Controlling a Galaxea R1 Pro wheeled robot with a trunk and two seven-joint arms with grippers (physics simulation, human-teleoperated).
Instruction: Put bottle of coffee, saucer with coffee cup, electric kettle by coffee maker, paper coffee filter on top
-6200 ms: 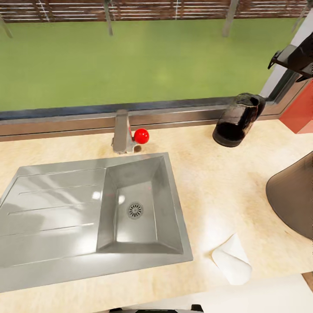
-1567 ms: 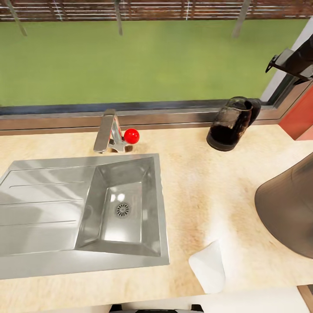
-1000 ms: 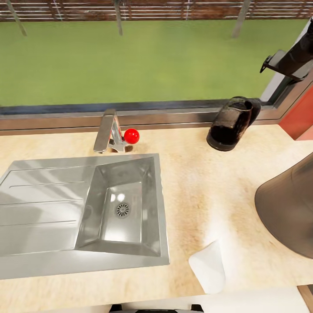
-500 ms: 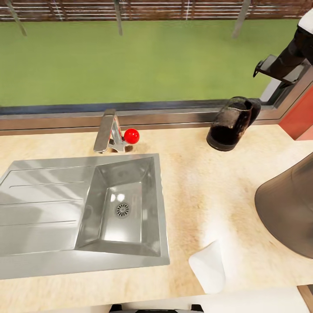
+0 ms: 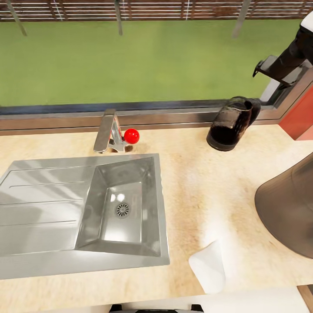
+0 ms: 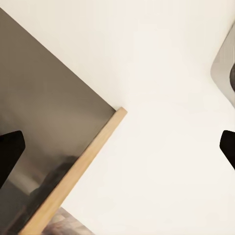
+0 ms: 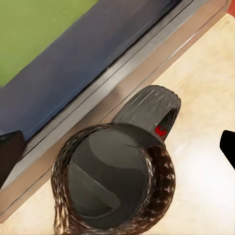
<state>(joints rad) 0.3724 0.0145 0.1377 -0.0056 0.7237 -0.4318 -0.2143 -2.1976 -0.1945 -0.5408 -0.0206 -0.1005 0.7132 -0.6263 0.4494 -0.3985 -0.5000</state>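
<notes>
Earlier, moved leftward toward the electric kettle (image 5: 231,123): right end effector (image 5: 278,69), fingers spread wide, empty, above it. Left end effector (image 6: 117,147) spread too, holding nothing. Kettle upright on bench (image 5: 204,182) near window, coffee maker (image 5: 287,208) rightward.

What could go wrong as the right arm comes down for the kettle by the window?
The right gripper hangs open above the electric kettle, which stands close to the window ledge. A finger might strike the ledge or knock the kettle over. The handle points right along the ledge, so reaching it looks feasible. On the way to the coffee maker, the kettle may bump its flared side.
</notes>
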